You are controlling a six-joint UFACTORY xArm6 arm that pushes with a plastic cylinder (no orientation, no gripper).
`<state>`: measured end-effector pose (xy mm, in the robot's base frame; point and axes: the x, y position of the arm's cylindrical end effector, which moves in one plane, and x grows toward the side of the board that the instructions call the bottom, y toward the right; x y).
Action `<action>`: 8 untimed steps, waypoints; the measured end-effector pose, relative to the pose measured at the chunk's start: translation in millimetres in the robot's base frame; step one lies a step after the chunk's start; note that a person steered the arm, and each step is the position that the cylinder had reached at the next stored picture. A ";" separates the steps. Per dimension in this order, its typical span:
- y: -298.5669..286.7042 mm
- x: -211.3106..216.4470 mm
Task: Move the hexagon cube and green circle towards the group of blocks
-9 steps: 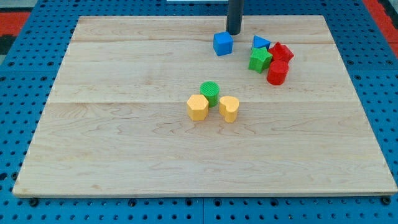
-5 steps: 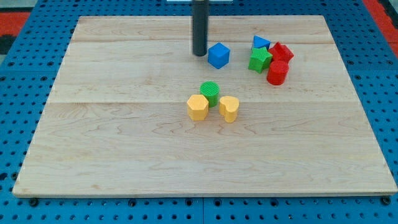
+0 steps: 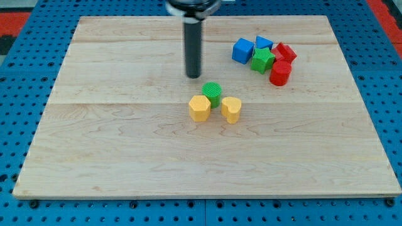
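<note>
Camera view, ribbed green circle (image 3: pixel 212 93) touching yellow hexagon (image 3: pixel 200 108), my tip (image 3: pixel 193 76) just above-left, possibly apart

Rod (image 3: pixel 193 44) top cut off — blue triangle (image 3: pixel 264 43) partly hidden.

Single camera, high front view, angled down, whole board (image 3: pixel 125 157).

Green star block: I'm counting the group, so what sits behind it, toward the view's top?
Behind the green star block sits a blue triangular block, its lower part covered by the star; anything hidden behind cannot be seen.
</note>
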<state>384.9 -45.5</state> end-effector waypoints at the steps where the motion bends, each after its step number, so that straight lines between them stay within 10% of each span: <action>1: -22.3 90.7; 2: 1.6 132.2; 5: 108.1 41.1; 8: 88.6 -9.6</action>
<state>375.3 43.1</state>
